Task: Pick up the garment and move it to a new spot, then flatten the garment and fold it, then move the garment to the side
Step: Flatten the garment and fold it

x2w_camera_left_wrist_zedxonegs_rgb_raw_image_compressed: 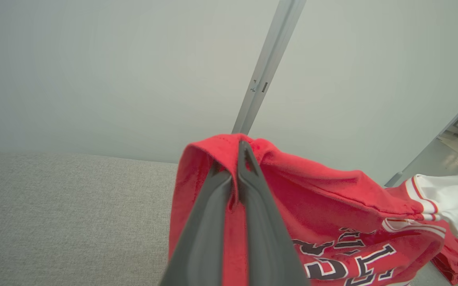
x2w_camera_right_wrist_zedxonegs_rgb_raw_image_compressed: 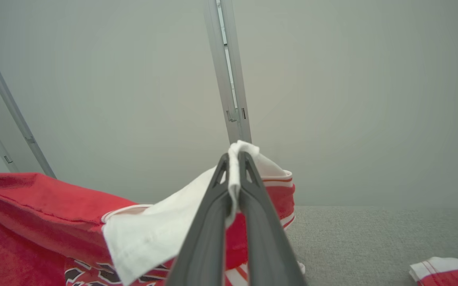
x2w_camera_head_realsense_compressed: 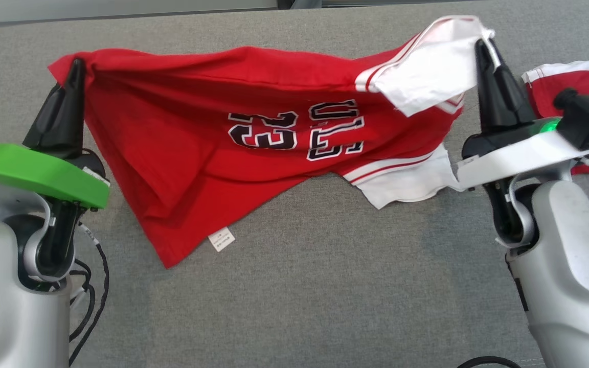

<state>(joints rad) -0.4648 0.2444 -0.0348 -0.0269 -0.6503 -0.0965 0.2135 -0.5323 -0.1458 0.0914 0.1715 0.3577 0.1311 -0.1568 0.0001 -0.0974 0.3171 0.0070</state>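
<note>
The garment (x2w_camera_head_realsense_compressed: 197, 117) is a red T-shirt with white sleeves and black-and-white lettering, held up and stretched between my two arms, its lower part trailing on the grey surface. My left gripper (x2w_camera_head_realsense_compressed: 75, 66) is shut on its red hem corner at the left; in the left wrist view the red cloth (x2w_camera_left_wrist_zedxonegs_rgb_raw_image_compressed: 332, 198) wraps around the closed gripper (x2w_camera_left_wrist_zedxonegs_rgb_raw_image_compressed: 239, 151). My right gripper (x2w_camera_head_realsense_compressed: 481, 47) is shut on a white sleeve (x2w_camera_head_realsense_compressed: 427, 66) at the right; in the right wrist view the white fabric (x2w_camera_right_wrist_zedxonegs_rgb_raw_image_compressed: 149, 234) is pinched between the gripper (x2w_camera_right_wrist_zedxonegs_rgb_raw_image_compressed: 235, 157) fingers.
The grey fabric-covered table (x2w_camera_head_realsense_compressed: 325, 286) spreads under everything. Another red-and-white folded garment (x2w_camera_head_realsense_compressed: 581, 76) lies at the far right behind my right arm, also seen as a folded garment (x2w_camera_right_wrist_zedxonegs_rgb_raw_image_compressed: 447, 270) at the right wrist view's corner. A pale wall with metal rails stands behind.
</note>
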